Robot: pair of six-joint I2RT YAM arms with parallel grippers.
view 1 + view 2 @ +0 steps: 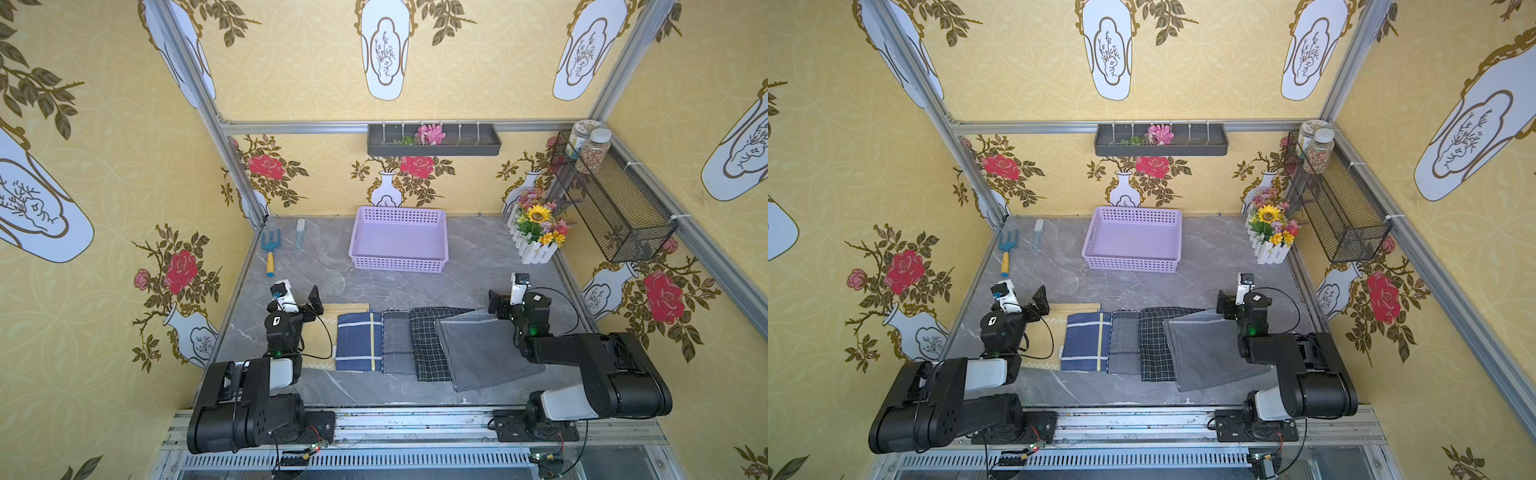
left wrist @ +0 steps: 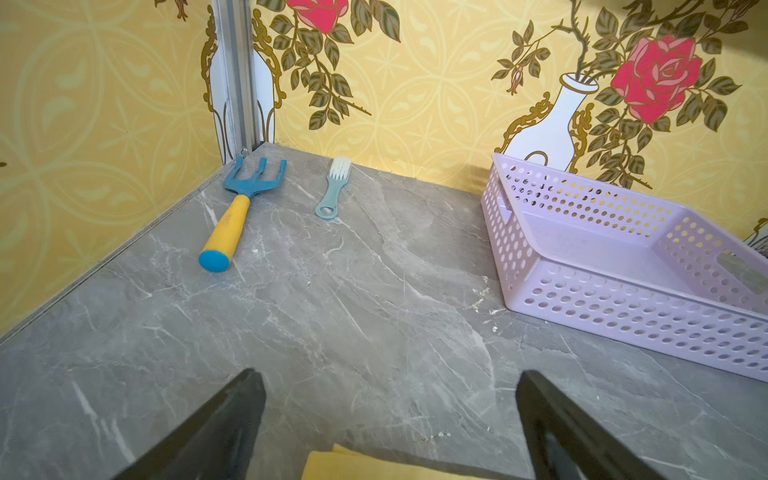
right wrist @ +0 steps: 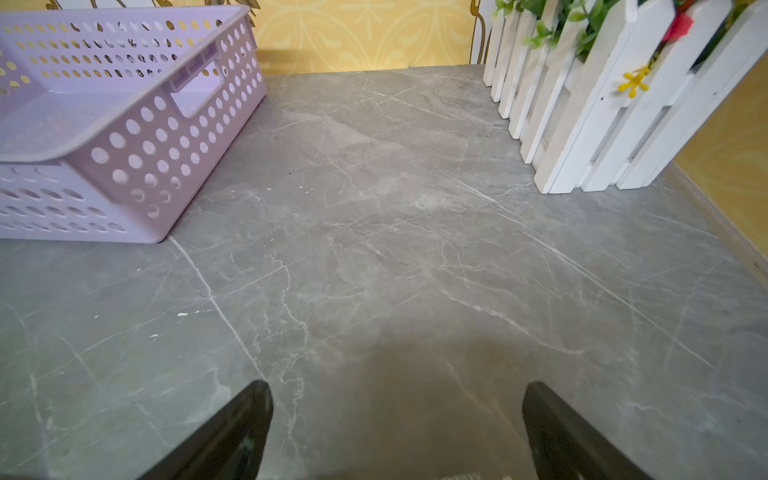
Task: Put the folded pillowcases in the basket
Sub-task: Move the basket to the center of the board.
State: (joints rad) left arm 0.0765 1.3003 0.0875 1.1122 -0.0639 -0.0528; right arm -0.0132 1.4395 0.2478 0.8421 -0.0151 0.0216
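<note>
Right now both arms sit at the near edge of the grey marble table (image 1: 478,266), with their grippers pointing toward the far wall. The left gripper (image 2: 390,376) has its jaws spread wide and grips nothing. It hangs over the far end of the yellow pillowcase (image 1: 347,309), whose edge shows just under it in the left wrist view. The right gripper (image 3: 395,386) is equally wide and also carries nothing. In both top views it sits at the far right corner of the large grey pillowcase (image 1: 486,353).

Five folded pillowcases lie in a row across the near half of the table. From left to right they are the yellow one, a blue plaid pillowcase (image 1: 359,343), a small grey pillowcase (image 1: 397,345), a black checked pillowcase (image 1: 428,349) and the large grey one. The large grey one is tilted and overlaps the checked one.

The lilac basket (image 1: 399,264) stands at the far middle against the back wall, well apart from the row, and its solid bottom is in plain sight. A garden fork (image 1: 271,253) and a small brush (image 1: 300,235) lie at the far left. A white picket flower box (image 1: 536,251) stands at the far right.
</note>
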